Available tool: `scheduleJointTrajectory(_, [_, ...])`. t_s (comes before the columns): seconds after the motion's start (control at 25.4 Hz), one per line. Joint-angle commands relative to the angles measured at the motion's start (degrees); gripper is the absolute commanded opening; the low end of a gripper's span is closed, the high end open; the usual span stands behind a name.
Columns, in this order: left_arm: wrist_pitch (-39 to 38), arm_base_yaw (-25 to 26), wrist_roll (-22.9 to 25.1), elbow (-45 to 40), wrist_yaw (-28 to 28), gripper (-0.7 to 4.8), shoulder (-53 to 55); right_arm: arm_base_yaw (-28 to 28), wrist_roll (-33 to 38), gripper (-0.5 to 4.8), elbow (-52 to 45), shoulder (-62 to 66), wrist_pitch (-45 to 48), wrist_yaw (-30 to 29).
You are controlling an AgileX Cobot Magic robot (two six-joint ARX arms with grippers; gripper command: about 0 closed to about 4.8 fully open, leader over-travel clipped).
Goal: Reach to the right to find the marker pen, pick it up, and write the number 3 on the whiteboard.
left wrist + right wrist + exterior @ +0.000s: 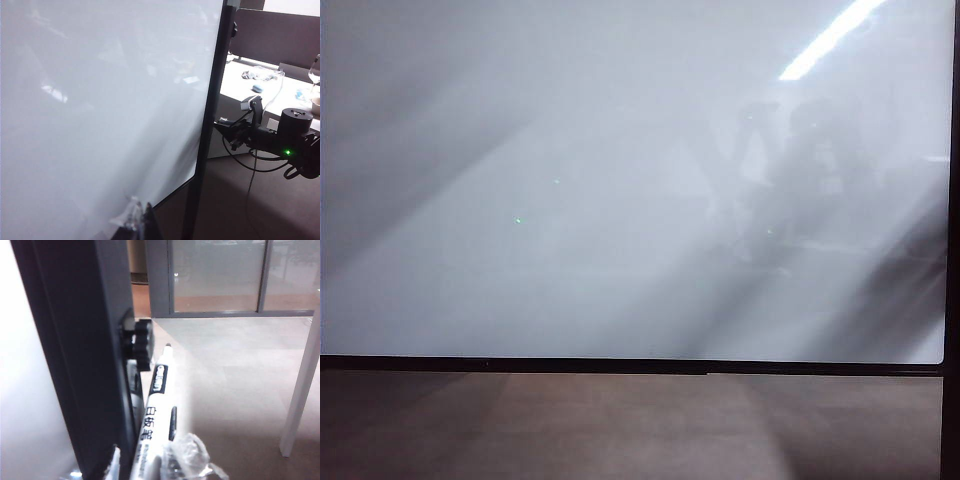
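Fingertips [192, 452] of your right gripper [150, 465], wrapped in clear crinkled film, sit on either side of the thin white marker pen [156, 405] with black printing on its barrel; the pads look pressed to the barrel, though you cannot tell whether the grip is firm; the pen's dark tip points away from the wrist, beside a black ribbed knob [140, 344] on the dark frame post [80, 355]; the pen lies just beside that post, near the board's outer edge.

Your left gripper [137, 217] shows only as a taped fingertip and a dark finger close to the large glossy whiteboard [100, 110]; you cannot tell how far its jaws stand apart, and nothing shows between them.

From the left wrist view you see the right arm [280, 137], black with looping cables and a green light, reaching past the board's black vertical edge [212, 115]; beyond it stands a white table with small items, and below it lies grey floor.

In the exterior view the whiteboard [620, 180] fills nearly everything, its face unmarked apart from reflections; its thin black lower frame [620, 366] runs level above the brown-grey floor [620, 430]; neither gripper appears there.
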Motion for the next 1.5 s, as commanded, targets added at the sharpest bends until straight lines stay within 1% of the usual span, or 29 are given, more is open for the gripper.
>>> scheduleJointTrajectory(0.04, [0.7,0.1,0.4,0.2,-0.1,-0.06,0.0,0.0,0.0,1.12,0.1,-0.2,0.6,0.0])
scheduleJointTrajectory(0.28, [0.7,0.1,0.4,0.2,0.0,-0.06,0.0,0.0,-0.1,1.19,0.1,-0.2,0.6,0.0])
scheduleJointTrajectory(0.35, [0.7,0.1,0.5,0.2,0.0,-0.06,0.0,0.0,-0.5,1.70,0.1,-0.2,0.6,0.0])
scheduleJointTrajectory(0.59, [0.7,0.1,0.5,0.2,-0.1,-0.06,0.0,-0.1,-1.7,1.72,-0.3,-0.2,2.0,-0.3])
scheduleJointTrajectory(0.71, [0.7,0.1,0.5,0.2,-0.1,-0.06,0.0,-0.1,-1.8,1.86,-2.0,-0.2,6.3,-0.2])
scheduleJointTrajectory(1.3, [0.7,0.1,0.5,0.2,-0.1,-0.06,0.0,-0.2,-3.0,1.87,-1.9,0.4,7.1,0.0])
scheduleJointTrajectory(1.5, [0.7,0.1,0.5,0.2,-0.1,-0.06,0.0,-0.2,-3.0,1.95,-1.5,0.9,7.1,0.0])
